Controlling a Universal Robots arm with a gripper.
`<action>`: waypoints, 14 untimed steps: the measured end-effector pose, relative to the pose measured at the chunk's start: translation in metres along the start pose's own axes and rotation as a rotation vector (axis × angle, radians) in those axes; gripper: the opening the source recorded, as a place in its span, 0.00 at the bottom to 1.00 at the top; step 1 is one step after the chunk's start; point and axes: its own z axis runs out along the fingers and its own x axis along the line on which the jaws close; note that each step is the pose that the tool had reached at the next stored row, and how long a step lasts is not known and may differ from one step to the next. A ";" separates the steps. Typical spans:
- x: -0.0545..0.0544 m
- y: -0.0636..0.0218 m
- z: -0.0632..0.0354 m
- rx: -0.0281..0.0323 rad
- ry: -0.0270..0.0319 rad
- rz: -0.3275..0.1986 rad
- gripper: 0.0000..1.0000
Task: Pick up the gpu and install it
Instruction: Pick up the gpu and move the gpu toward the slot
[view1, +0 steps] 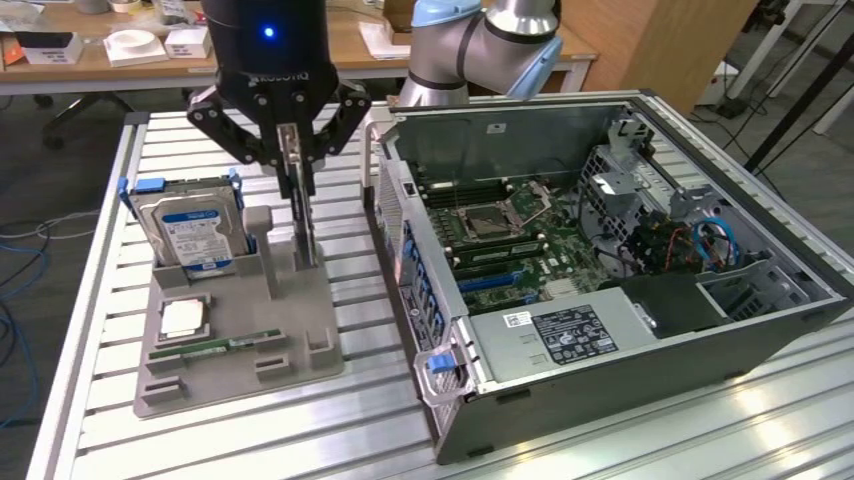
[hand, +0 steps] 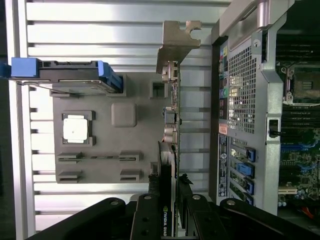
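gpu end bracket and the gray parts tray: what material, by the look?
End bracket of the gpu: bare sheet metal, likely steel; silver-grey, thin, bent edge. Tray: likely moulded or printed plastic; uniform matte grey, no glints, rounded pockets.

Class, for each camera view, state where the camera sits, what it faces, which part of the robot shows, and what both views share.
Exterior view: off the arm, raised, looking down on the slatted table, gray holder and open computer case; the arm and jaws show.
Wrist view: on the wrist, looking down along the jaws, shut on the gpu; their black linkages show.
Shared: gpu, hard drive, holder, case.
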 end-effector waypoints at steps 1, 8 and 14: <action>0.000 0.0000 -0.0004 -0.0002 0.0000 0.000 0.25; 0.000 0.0001 -0.0034 -0.0001 0.0000 0.000 0.25; 0.000 0.0001 -0.0055 0.0001 0.0000 0.000 0.25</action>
